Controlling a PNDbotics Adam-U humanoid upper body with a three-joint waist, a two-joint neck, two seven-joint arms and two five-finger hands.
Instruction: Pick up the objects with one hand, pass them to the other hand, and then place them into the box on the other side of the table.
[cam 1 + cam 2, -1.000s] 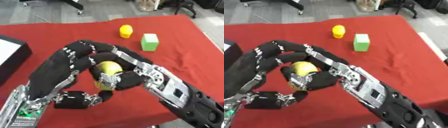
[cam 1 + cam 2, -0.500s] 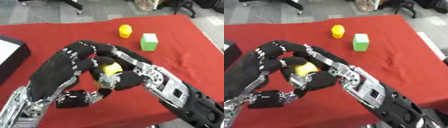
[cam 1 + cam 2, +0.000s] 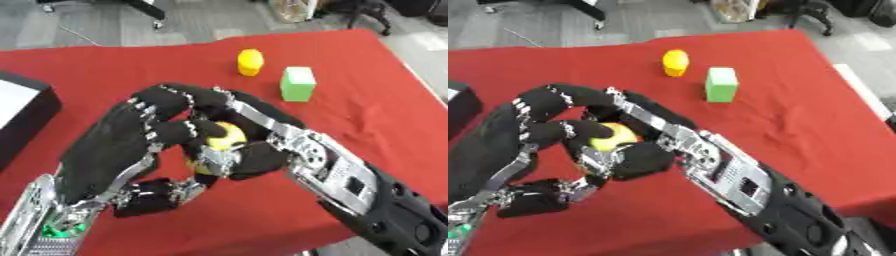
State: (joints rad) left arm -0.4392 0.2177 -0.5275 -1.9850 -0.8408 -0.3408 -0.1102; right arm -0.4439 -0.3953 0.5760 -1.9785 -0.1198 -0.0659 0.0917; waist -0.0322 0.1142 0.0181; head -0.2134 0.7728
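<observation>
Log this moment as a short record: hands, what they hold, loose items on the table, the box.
left hand: fingers curled over the yellow apple
right hand: fingers curled round the same apple from the other side
yellow apple: between both hands, above the red tablecloth
green block: upright on the cloth, right of the yellow object
yellow object: beside the block, apart from it
black box: left edge

It looks like an office or lab: grey carpet floor (image 3: pixel 105 22), wheeled chair bases (image 3: pixel 367 12) beyond a worktop (image 3: pixel 367 100) draped in red cloth.
</observation>
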